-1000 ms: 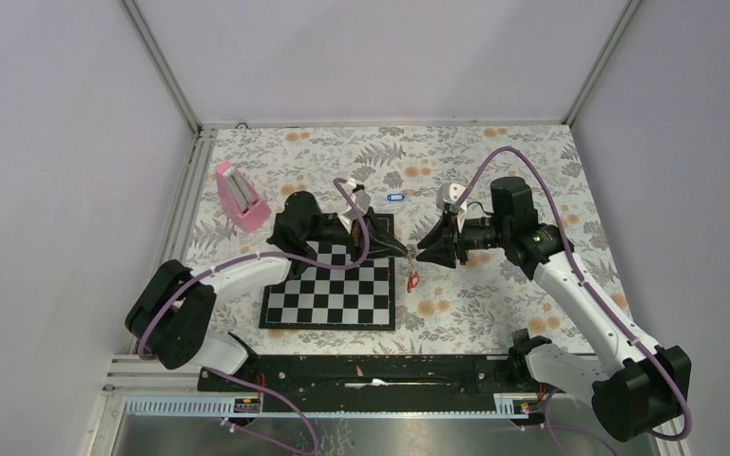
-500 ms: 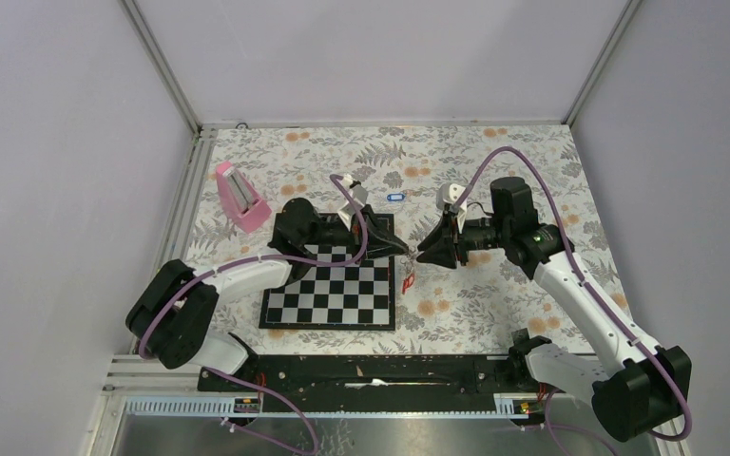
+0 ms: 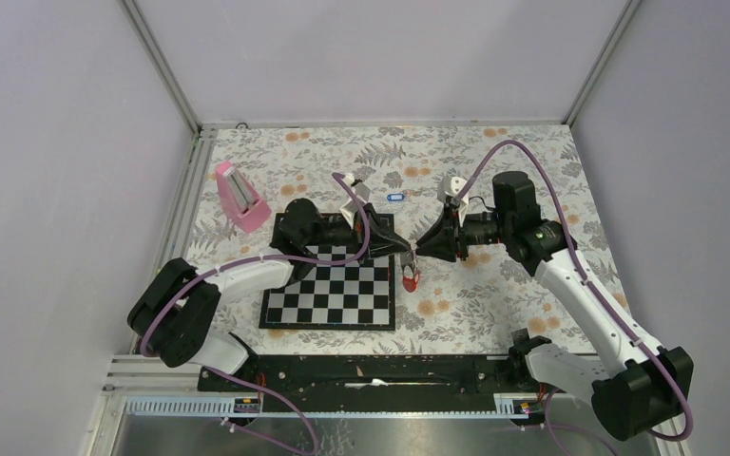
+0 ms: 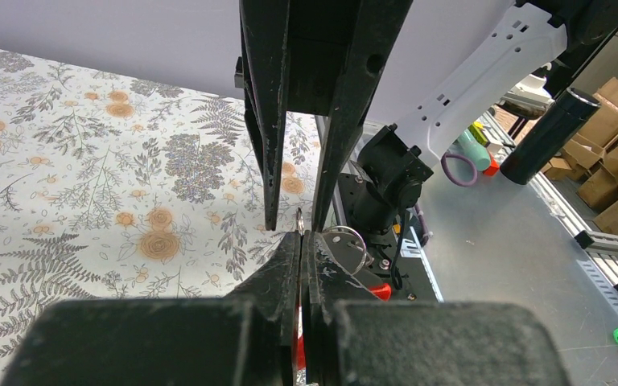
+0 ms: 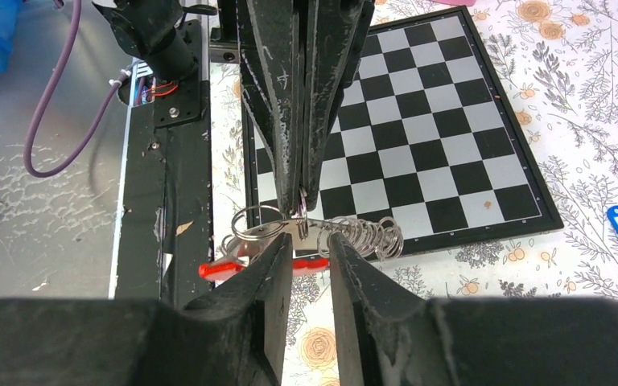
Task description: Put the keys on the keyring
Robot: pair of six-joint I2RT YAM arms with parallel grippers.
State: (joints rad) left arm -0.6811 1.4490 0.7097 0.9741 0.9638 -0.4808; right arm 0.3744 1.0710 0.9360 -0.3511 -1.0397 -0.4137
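Over the right edge of the chessboard (image 3: pixel 333 296), two pincers meet tip to tip at the keyring (image 5: pixel 259 225), held off the tabletop (image 3: pixel 494 313).
Left pincer (image 3: pixel 406 251) is fully closed, pinching a thin metal loop of the keyring, probably so the ring stays steady in the air and faces the other arm. Right pincer (image 5: pixel 310 245) is partly open, its narrow gap straddling a small flat metal piece beside the ring coils. I can't tell whether the pads touch it yet, but it looks lined up to pinch or thread there. Red piece (image 5: pixel 233 269) hangs under the ring; it could be key tag or fob. Blue-tagged key (image 3: pixel 395 198) lies loose on the tabletop beyond the board, well apart, not yet threaded. Pink block (image 3: pixel 240 198) sits far left, unused.
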